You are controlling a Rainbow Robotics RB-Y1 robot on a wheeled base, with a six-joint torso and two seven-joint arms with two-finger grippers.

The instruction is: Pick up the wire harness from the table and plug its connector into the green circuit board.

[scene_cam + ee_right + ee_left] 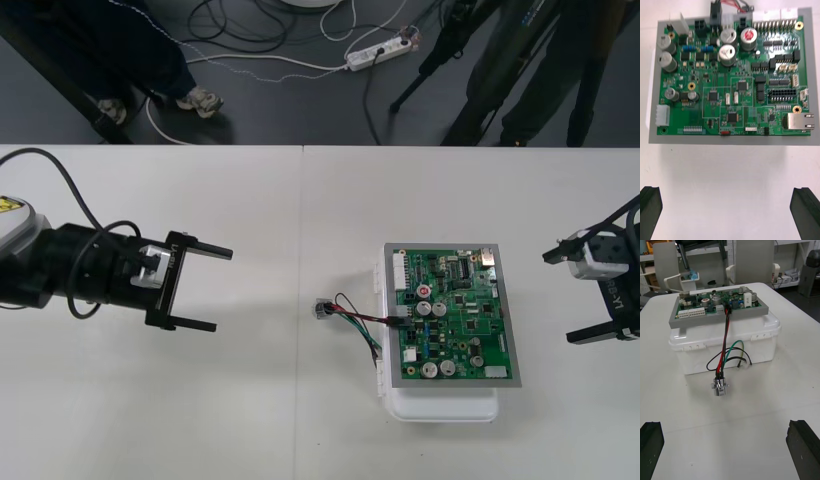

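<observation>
The left gripper (217, 289) and right gripper (560, 297) are held open. The plug (729, 311), seemingly seated in the green circuit board (455, 315), may be dislodged if the wires (725, 341) are snagged.

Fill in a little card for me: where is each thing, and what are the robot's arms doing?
board: green circuit board on white base, on the table
plug: black plug seated in the board's edge
wires: red, black, green, drooping to the table
socket: metal socket lying beside the base
left end effector: open, left of socket, empty
right end effector: open, right of board, empty
</observation>
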